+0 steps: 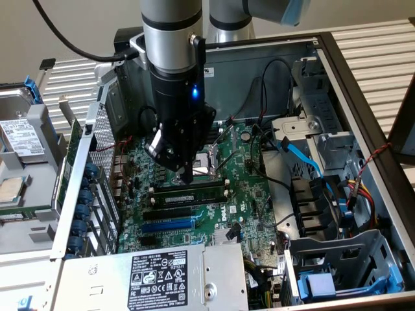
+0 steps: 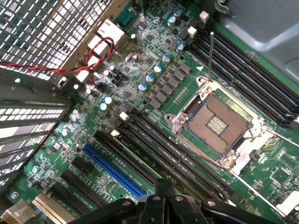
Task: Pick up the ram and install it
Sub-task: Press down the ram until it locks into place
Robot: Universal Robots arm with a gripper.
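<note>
The ram (image 1: 188,192) is a long dark-green stick standing on edge in a black memory slot on the motherboard (image 1: 249,194), just in front of the CPU socket (image 1: 211,159). My gripper (image 1: 186,176) hangs straight over its middle, fingers shut together and holding nothing. The tips are at the stick's top edge; whether they touch it I cannot tell. In the wrist view the shut gripper (image 2: 163,186) points down at the row of long black memory slots (image 2: 182,156) beside the open CPU socket (image 2: 217,123).
A blue expansion slot (image 1: 167,225) lies in front of the ram, seen again in the wrist view as the blue slot (image 2: 112,170). The power supply (image 1: 155,275) sits at the case front, and a drive cage (image 1: 337,259) and cables (image 1: 305,159) at the exterior view's right. Red wires (image 2: 56,69) cross the perforated wall.
</note>
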